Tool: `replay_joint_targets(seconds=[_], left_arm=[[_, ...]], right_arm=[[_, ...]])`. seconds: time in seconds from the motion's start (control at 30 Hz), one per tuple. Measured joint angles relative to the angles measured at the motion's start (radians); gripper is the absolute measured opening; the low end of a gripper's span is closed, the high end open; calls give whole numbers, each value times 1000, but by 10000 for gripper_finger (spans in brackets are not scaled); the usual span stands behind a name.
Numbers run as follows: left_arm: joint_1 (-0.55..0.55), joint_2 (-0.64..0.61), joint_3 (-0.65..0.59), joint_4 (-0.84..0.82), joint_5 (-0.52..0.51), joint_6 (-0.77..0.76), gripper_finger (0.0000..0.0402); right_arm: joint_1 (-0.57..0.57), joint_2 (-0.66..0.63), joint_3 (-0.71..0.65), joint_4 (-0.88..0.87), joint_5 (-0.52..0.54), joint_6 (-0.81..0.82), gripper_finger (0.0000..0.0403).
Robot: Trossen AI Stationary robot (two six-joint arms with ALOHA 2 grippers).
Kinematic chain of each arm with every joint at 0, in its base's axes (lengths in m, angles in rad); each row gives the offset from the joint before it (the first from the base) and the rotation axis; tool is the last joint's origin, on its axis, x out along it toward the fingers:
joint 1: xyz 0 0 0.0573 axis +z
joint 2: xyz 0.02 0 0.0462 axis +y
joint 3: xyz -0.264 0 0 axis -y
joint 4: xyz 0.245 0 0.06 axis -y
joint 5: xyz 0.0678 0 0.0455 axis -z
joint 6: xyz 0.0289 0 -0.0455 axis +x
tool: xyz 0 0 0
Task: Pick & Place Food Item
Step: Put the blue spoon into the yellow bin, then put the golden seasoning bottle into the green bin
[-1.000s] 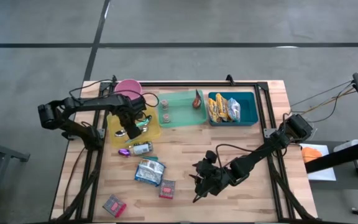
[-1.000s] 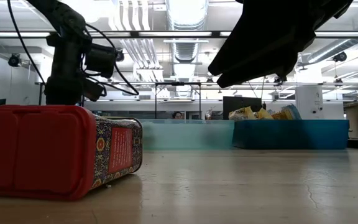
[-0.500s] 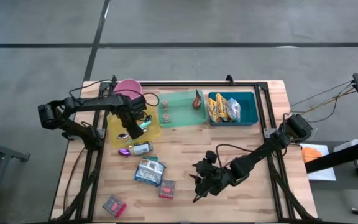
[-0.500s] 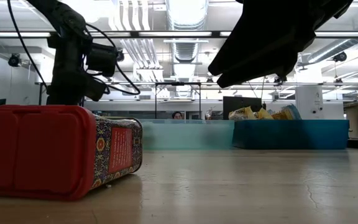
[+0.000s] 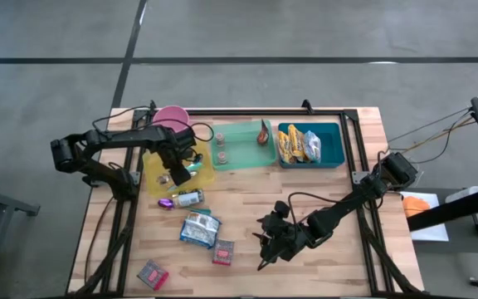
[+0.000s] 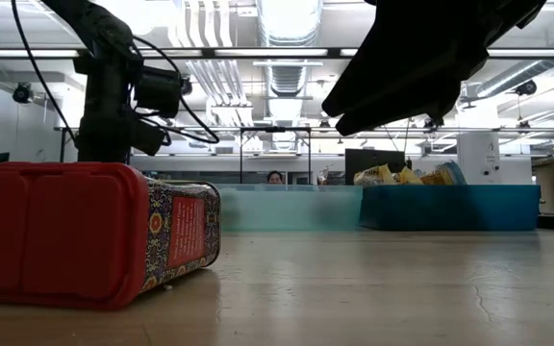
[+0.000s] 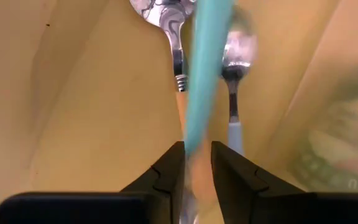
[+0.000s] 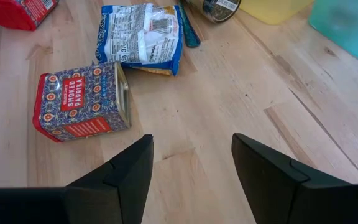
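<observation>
My left gripper (image 5: 176, 173) points down into the yellow tray (image 5: 158, 163) at the table's far left, opening around a teal-handled utensil (image 7: 199, 93). Two spoons (image 7: 174, 37) lie on the tray floor beneath it. My right gripper (image 8: 191, 163) hangs open above the bare wood near the table's front middle (image 5: 264, 249), touching nothing. Ahead of it a paprika tin (image 8: 82, 102) lies on its side and a blue snack bag (image 8: 142, 37) lies flat. A red tin (image 6: 85, 235) lies on its side at the front left. My left gripper is releasing the teal handle (image 7: 191, 140) from between its two fingers (image 7: 166, 171), coming from above and pointing down. The handle runs out from the fingertips over the spoons. Whether its far end rests on the tray I cannot tell.
At the far edge stand a pink bowl (image 5: 171, 118), a green tray (image 5: 243, 158) holding small jars, and a blue bin (image 5: 332, 145) with snack packets. A small bottle (image 5: 187, 198) and a purple item (image 5: 166, 203) lie just in front of the yellow tray.
</observation>
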Motion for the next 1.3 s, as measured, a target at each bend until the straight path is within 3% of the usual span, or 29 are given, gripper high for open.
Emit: replay_joint_targets(seconds=[0.83,1.1,1.3], left_arm=[[0,0,0,41,-3,-11,103],[0,0,0,36,-3,-11,181],[0,-1,65,-84,-40,-28,235]], right_arm=[[0,0,0,0,0,0,214],[0,0,0,0,0,0,214],[0,0,0,0,0,0,214]])
